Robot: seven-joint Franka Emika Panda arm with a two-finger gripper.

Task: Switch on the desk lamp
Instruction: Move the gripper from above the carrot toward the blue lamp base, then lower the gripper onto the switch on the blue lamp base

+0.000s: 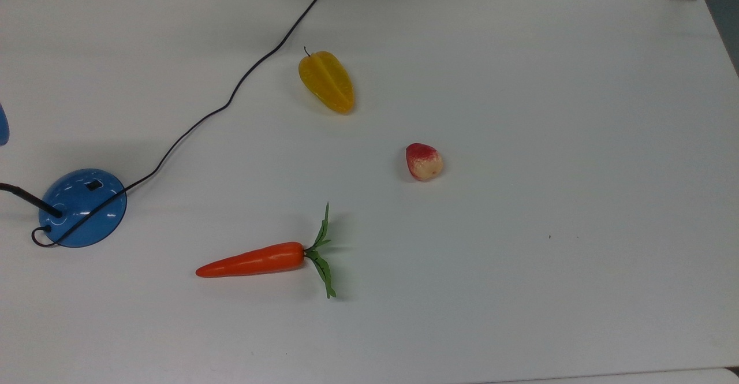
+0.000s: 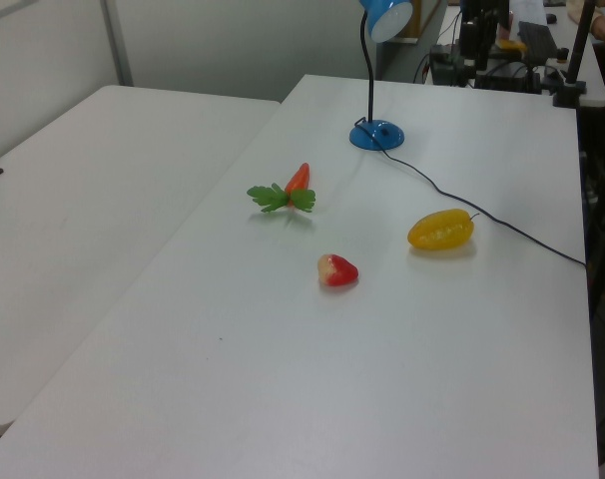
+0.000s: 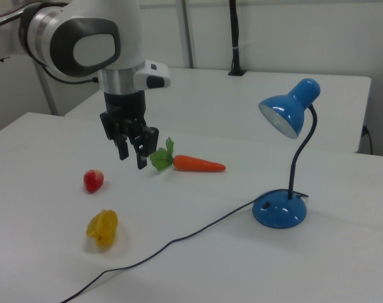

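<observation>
The desk lamp stands on the white table, with its glossy blue base (image 1: pixel 82 207) at the top view's left and a small black rocker switch (image 1: pixel 93 186) on the dome. In the right view the base (image 3: pixel 279 210), black gooseneck (image 3: pixel 303 148) and blue shade (image 3: pixel 289 110) stand at the right. The left view has the lamp base (image 2: pixel 376 135) at the far end of the table. My gripper (image 3: pixel 133 161) hangs open and holds nothing high above the table, well to the right view's left of the lamp.
The lamp's black cord (image 1: pixel 231 92) snakes across the table to its far edge. A toy carrot (image 1: pixel 254 260), a yellow starfruit (image 1: pixel 327 81) and a red-and-cream fruit (image 1: pixel 424 161) lie mid-table. A second white table (image 2: pixel 73 200) adjoins at the left view's left.
</observation>
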